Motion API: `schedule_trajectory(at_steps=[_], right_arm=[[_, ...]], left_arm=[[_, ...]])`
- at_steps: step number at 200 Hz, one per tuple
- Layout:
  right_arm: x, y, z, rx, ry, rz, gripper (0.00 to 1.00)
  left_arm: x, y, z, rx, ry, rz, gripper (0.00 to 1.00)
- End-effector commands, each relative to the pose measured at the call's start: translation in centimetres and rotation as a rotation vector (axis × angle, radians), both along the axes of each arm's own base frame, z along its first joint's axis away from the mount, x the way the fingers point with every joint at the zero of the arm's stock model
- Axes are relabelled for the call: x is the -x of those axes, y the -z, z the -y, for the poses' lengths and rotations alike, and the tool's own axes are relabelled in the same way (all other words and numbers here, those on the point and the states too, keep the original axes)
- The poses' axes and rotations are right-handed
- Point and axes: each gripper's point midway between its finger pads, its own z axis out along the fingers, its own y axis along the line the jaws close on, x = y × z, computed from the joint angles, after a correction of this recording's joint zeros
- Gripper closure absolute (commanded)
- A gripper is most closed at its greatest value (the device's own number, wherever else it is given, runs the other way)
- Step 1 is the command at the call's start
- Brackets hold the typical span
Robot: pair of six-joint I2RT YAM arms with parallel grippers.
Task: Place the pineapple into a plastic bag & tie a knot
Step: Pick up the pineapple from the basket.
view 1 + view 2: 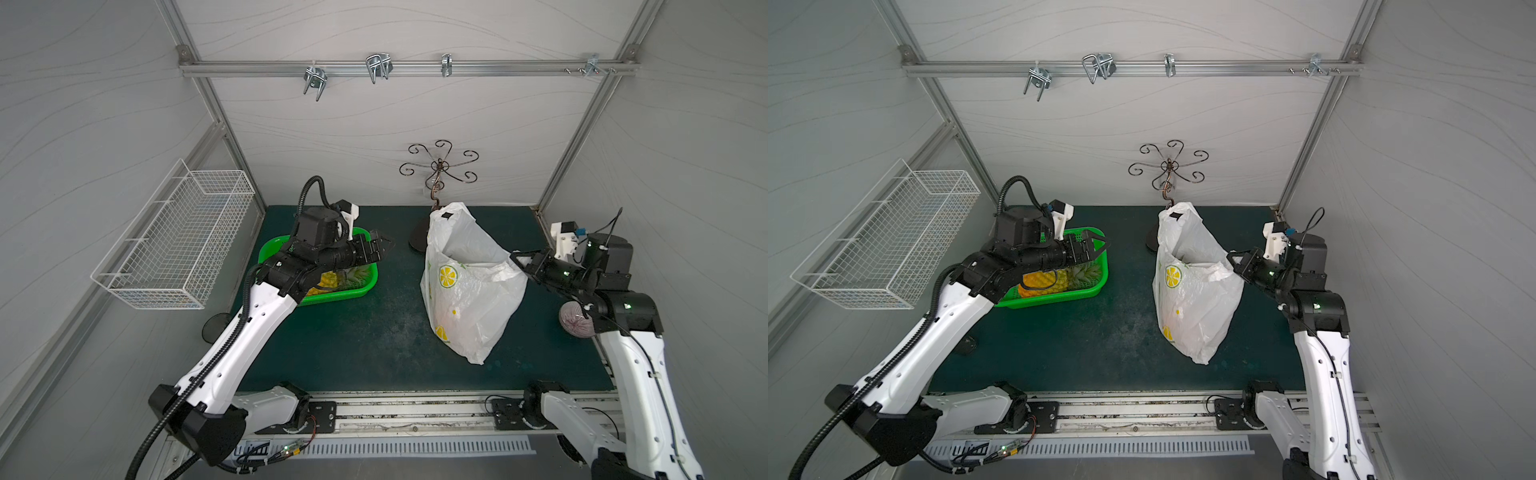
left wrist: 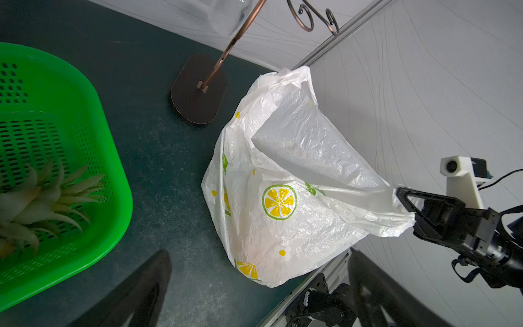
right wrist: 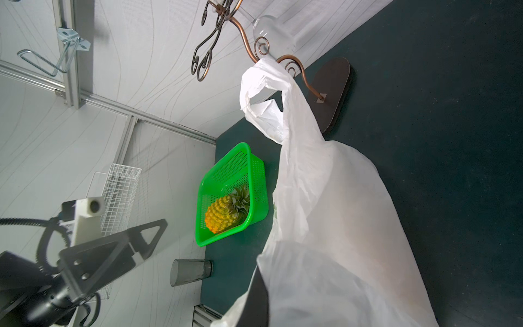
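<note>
The plastic bag [image 1: 469, 291] hangs between the stand at the back and the right gripper, well apart from the basket. Its mouth is stretched open. One side of the rim is pinched in the fully closed jaws of the right gripper [image 2: 400, 195].

Further in, the pineapple [image 1: 1042, 282] lies on its side in the green basket [image 1: 1059, 300], with its leaves turned toward the bag. Above the basket is the left gripper [image 1: 1100, 246], pointed roughly level toward the bag. Its jaws are spread wide and nothing is held between them. At the back, the bag's other handle is hooked over the stand [image 1: 438, 166].

The step in hand is judged to be the pick-up of the fruit. The left wrist should first be tipped downward, and the jaws brought across the middle of the yellow body, not the leaves, which would likely bend and slip. A central grip is advised so that the fruit is not swung nose-down when lifted. The basket rim should be cleared before any sideways travel.

Meanwhile the bag's rim should be held taut but not tugged. The film looks thin, and the far handle could be pulled off its hook or the stand tipped. The fruit should be lowered through the gap between the two held points, not dropped.
</note>
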Motion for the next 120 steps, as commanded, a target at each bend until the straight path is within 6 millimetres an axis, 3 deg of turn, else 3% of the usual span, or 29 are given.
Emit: schedule_trajectory(at_steps=[1, 33, 65, 85, 120], right_arm=[[-0.1, 0.0, 0.4, 0.018, 0.013, 0.015, 1.00], [0.2, 0.5, 0.8, 0.040, 0.040, 0.026, 1.00], [0.7, 1.8, 1.4, 0.080, 0.061, 0.018, 1.00], [0.9, 2.6, 1.7, 0.101, 0.073, 0.011, 1.00], [1.1, 3.0, 1.8, 0.109, 0.075, 0.001, 1.00]], left_arm=[[0.3, -3.5, -3.2, -0.119, -0.098, 0.143, 0.01], [0.4, -4.9, -8.4, -0.312, -0.288, 0.175, 0.01], [-0.1, -4.7, -13.5, -0.428, -0.462, 0.166, 0.01], [-0.7, -3.6, -15.2, -0.424, -0.514, 0.125, 0.01], [-2.1, -1.5, -15.8, -0.395, -0.527, 0.067, 0.01]])
